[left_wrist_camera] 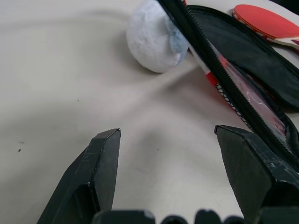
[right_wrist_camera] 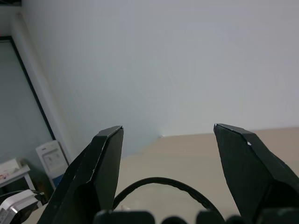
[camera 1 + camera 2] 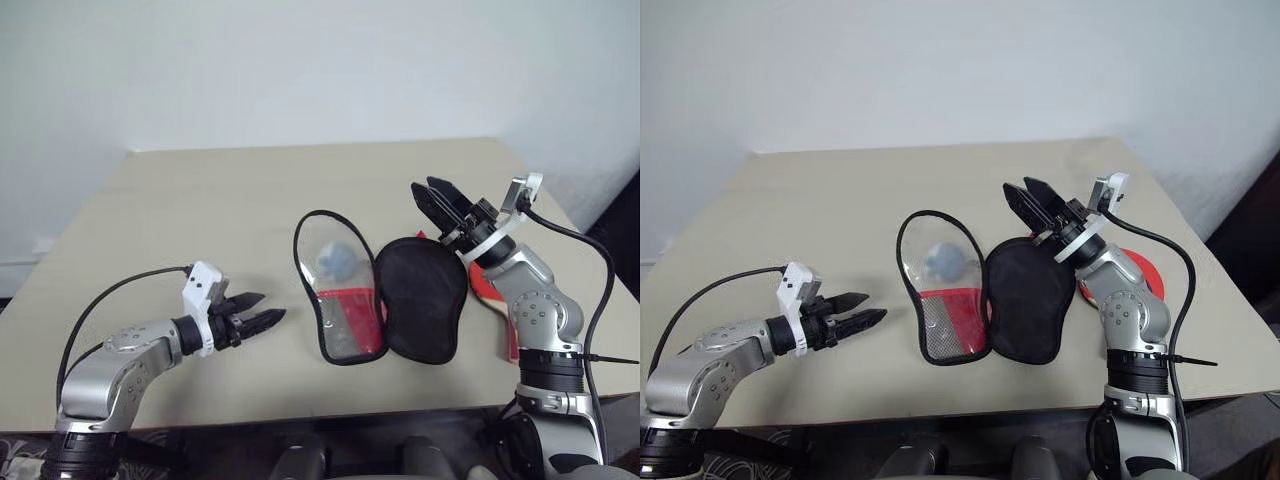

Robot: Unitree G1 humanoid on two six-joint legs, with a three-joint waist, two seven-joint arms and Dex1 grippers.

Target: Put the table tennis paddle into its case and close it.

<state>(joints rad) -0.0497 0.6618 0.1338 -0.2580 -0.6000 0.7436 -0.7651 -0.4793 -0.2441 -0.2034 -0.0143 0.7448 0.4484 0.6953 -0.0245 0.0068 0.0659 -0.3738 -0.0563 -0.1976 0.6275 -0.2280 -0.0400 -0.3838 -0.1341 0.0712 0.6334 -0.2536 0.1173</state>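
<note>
The case [image 3: 420, 300] lies unzipped and spread open mid-table, black lining half on the right, clear plastic panel [image 3: 335, 300] with red fabric under it on the left. The table tennis paddle [image 3: 1146, 272] lies flat just right of the case, its red face mostly hidden behind my right arm; it is also visible as the paddle [image 1: 266, 21] in the left wrist view. My left gripper [image 3: 273, 305] is open and empty, low over the table left of the case, pointing at it. My right gripper [image 3: 422, 185] is open and empty, raised above the case's right half, tilted upward.
A small bluish-grey fluffy lump [image 3: 335, 260] sits at the top of the clear panel, seen through it. The beige table [image 3: 200, 200] ends well behind the case at a white wall. Black cables trail from both wrists.
</note>
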